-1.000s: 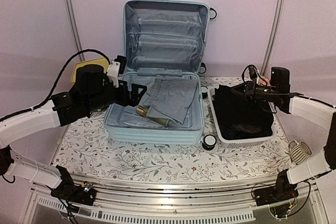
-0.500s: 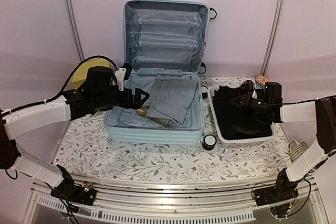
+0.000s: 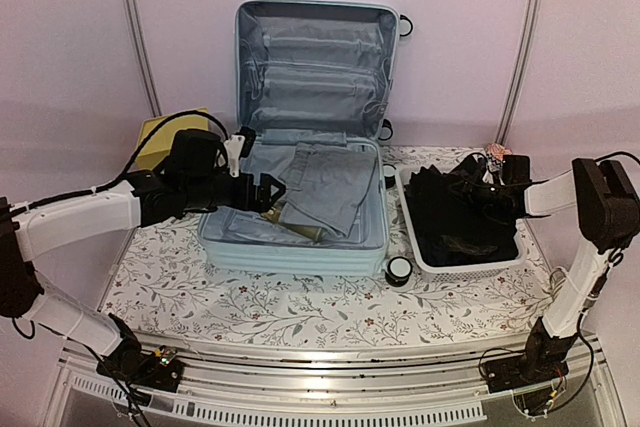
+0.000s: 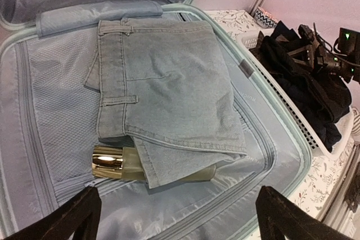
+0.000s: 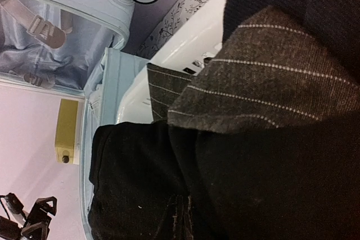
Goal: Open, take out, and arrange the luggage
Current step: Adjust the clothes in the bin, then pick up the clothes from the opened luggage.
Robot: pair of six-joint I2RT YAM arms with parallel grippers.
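My left hand (image 4: 179, 196) hangs spread wide over the luggage (image 3: 300, 249), which lies open on the desk (image 3: 250, 319). I'm packing, I'd say: next, grip some of the dark clothes. Beyond, my right hand (image 3: 478, 185) sits closed among the basket's (image 3: 470, 269) dark clothes (image 5: 253, 184).

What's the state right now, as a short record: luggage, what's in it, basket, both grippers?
luggage: open, lid upright
inside: folded jeans, gold-capped bottle partly under them
basket: white, right of the luggage, holds dark clothes
left gripper: open, over the luggage's lower half, holding nothing
right gripper: shut, at the dark clothes; grip not visible
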